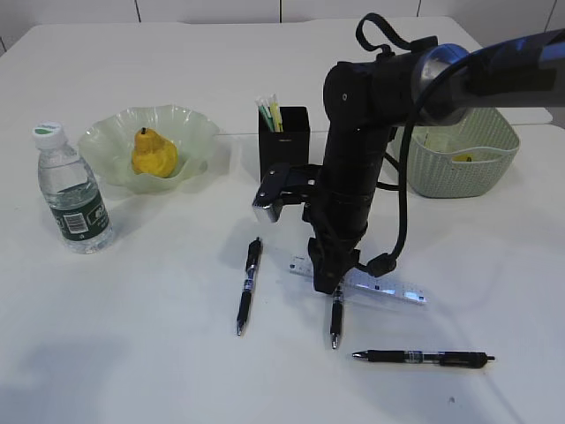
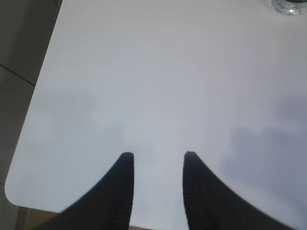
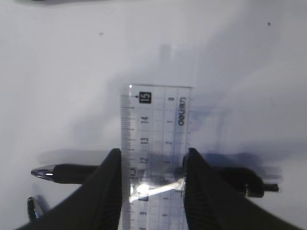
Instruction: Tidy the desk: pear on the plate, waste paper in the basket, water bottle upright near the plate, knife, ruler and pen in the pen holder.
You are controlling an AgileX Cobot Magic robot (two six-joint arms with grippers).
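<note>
Left side of the tabletop (image 1: 159,353): the water bottle (image 1: 73,190) stands upright just beside the plate (image 1: 190,132), and the pear (image 1: 153,155) lies in the plate. Both items appear complete. The left end effector (image 2: 156,155) hangs over bare tabletop near its corner, jaws partly apart, holding nothing.

Centre: the pen holder (image 1: 284,132) stands behind the work area with a few pale items already in it. A black pen (image 1: 248,284) lies in front of it, well clear of the arm.

Step in hand, by judgement: pickup of the ruler (image 3: 156,139). The right end effector (image 3: 152,163) is down on the tabletop with its jaws against the two long edges of the clear ruler. The ruler lies across a second pen (image 1: 335,325), touching it. Whether the ruler is off the surface cannot be told.

Next move calls for a straight lift, then a carry back to the holder, ruler turned end-down.

Obstruction: the pen beneath may roll when the ruler rises.

Right: a third pen (image 1: 424,357) lies near the front; the basket (image 1: 459,155) stands behind.
</note>
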